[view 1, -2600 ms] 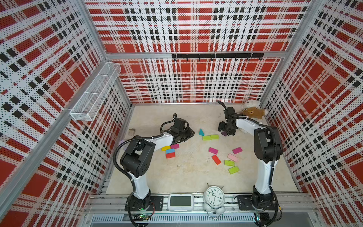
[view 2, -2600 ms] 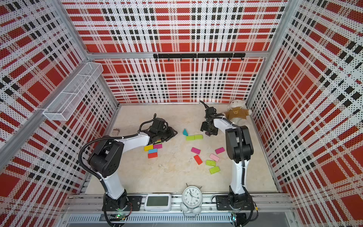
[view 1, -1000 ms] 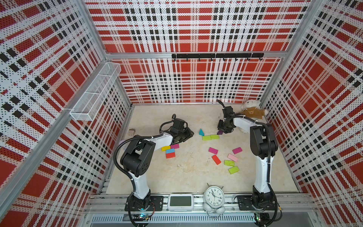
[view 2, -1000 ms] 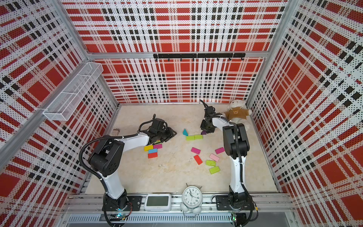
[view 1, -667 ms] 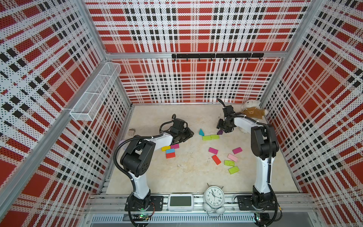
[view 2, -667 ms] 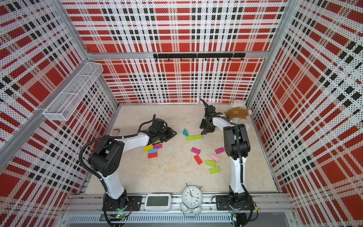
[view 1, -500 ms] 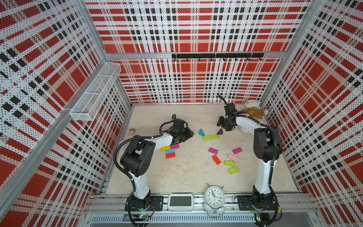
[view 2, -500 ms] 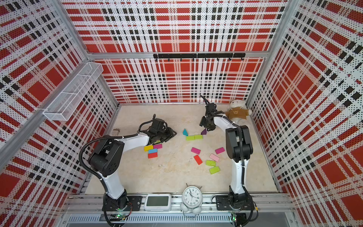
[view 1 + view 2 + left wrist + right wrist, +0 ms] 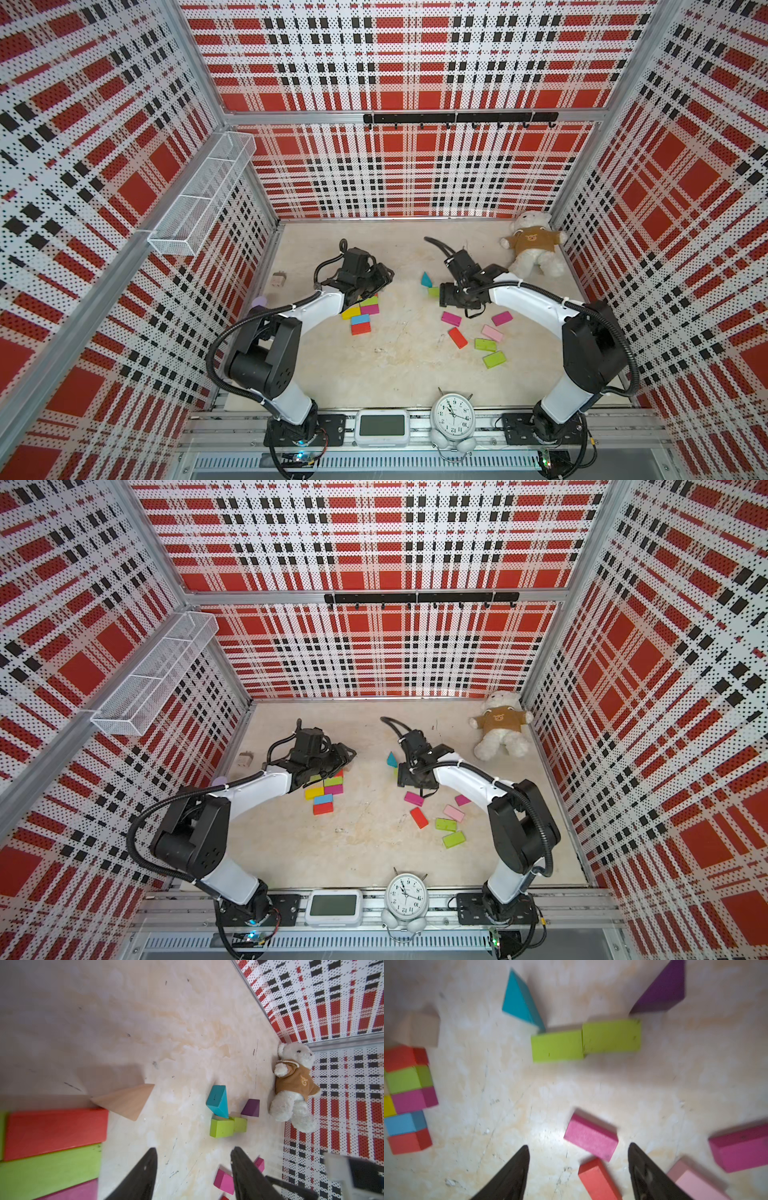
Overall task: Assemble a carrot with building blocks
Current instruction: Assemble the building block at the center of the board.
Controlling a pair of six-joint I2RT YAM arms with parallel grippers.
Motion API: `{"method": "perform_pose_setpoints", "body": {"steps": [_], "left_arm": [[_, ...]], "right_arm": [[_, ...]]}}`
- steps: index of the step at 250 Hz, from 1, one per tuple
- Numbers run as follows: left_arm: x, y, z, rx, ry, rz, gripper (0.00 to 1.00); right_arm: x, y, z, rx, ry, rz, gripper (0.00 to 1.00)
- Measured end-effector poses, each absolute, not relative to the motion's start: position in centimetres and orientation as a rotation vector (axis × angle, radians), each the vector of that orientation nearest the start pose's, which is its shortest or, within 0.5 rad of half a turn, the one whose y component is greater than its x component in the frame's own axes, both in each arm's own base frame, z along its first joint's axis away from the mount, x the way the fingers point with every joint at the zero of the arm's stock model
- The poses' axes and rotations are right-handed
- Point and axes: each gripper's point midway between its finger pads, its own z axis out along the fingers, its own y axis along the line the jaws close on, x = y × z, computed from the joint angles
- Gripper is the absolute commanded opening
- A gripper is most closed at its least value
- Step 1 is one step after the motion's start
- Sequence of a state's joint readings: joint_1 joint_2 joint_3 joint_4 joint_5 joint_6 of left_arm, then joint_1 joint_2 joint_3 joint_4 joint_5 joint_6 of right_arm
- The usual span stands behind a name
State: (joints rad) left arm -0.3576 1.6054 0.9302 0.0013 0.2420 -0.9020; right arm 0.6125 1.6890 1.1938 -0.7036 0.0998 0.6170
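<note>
We are holding left hand [image 9: 193, 1148] spread, empty | right hand [image 9: 578, 1145] spread, empty | bare beige worktop [image 9: 178, 1095] lying between tan wooden triangular block [image 9: 126, 1101] and teal triangular block [image 9: 217, 1099]

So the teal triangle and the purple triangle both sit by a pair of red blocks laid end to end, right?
Not quite. The pair of blocks laid end to end is lime green, not red. The teal triangle and the purple triangle do both sit by it, as the right wrist view shows.
</note>
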Motion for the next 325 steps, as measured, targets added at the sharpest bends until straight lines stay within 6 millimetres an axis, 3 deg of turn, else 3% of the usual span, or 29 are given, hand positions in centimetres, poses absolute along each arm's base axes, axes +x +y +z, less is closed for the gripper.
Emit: {"method": "perform_pose_setpoints", "body": {"steps": [41, 123, 255, 325], "left_arm": [[40.0, -17.6, 13.2, -0.526, 2.302, -0.902, 0.61], [39.7, -17.6, 14.6, -0.498, 2.273, -0.928, 0.61], [39.3, -17.8, 14.1, -0.489, 2.289, -0.947, 0.61], [38.6, -17.6, 12.9, -0.499, 2.313, -0.937, 0.6]], "right_arm": [[30.8, 21.0, 5.9, 0.059, 2.824, 0.106, 0.84], [30.8, 20.3, 2.7, 0.169, 2.868, -0.004, 0.81], [30.9, 20.2, 2.2, 0.208, 2.871, -0.019, 0.57], [33.6, 22.4, 3.4, 0.037, 2.831, 0.014, 0.54]]}}
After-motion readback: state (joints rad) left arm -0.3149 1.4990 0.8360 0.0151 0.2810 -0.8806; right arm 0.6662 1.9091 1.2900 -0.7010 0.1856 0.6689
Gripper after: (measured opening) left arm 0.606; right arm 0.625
